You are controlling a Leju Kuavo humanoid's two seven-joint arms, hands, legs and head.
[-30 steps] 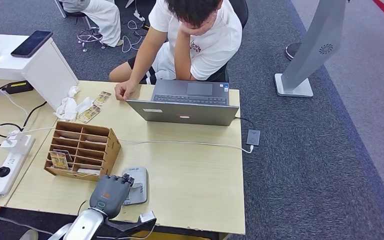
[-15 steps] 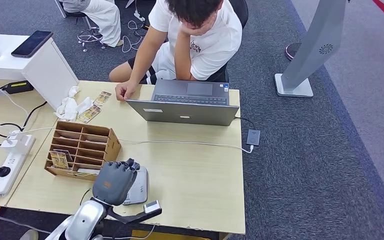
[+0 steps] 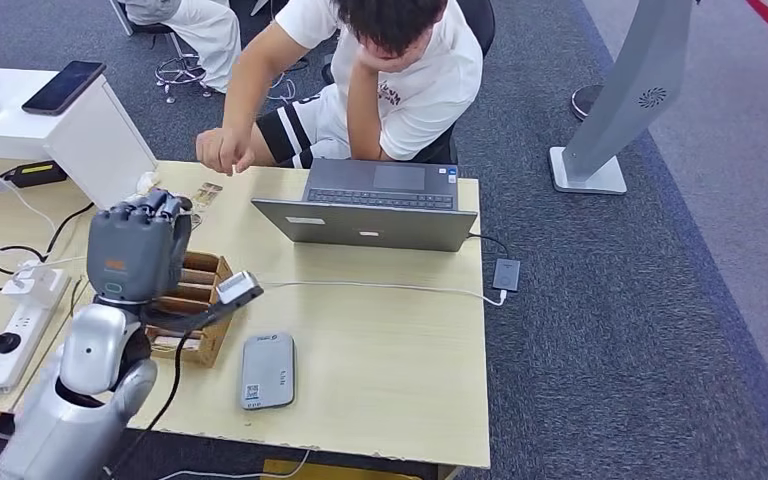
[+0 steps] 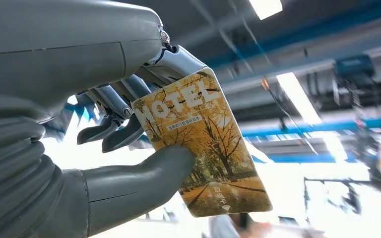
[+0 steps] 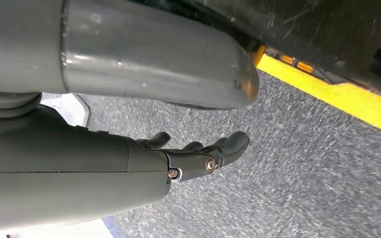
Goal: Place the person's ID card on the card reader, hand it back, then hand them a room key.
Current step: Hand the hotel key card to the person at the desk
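left hand [image 4: 104, 148] pinches a hotel key card [image 4: 203, 144] by its edge — thin, stiff, slick, apt to slip — while the right hand [image 5: 198, 153] hangs empty, fingers loosely apart.

light wooden desk [image 3: 400, 350], rectangular, on dark grey carpet [image 3: 610, 330]. paler grey floor strip [image 3: 730, 120] at the far right, with a red edge in the corner. white side table [image 3: 70, 125] at the upper left, touching the desk's far left end. grey angled stand on a white base [image 3: 588, 172], on the carpet beyond the desk. office chair base [image 3: 175, 72] at the top left. ceiling with blue beams [image 4: 322, 126] and long strip lights [image 4: 297, 91], seen from the left wrist view. yellow slotted edge of an object under the desk, above speckled grey carpet in the right wrist view.
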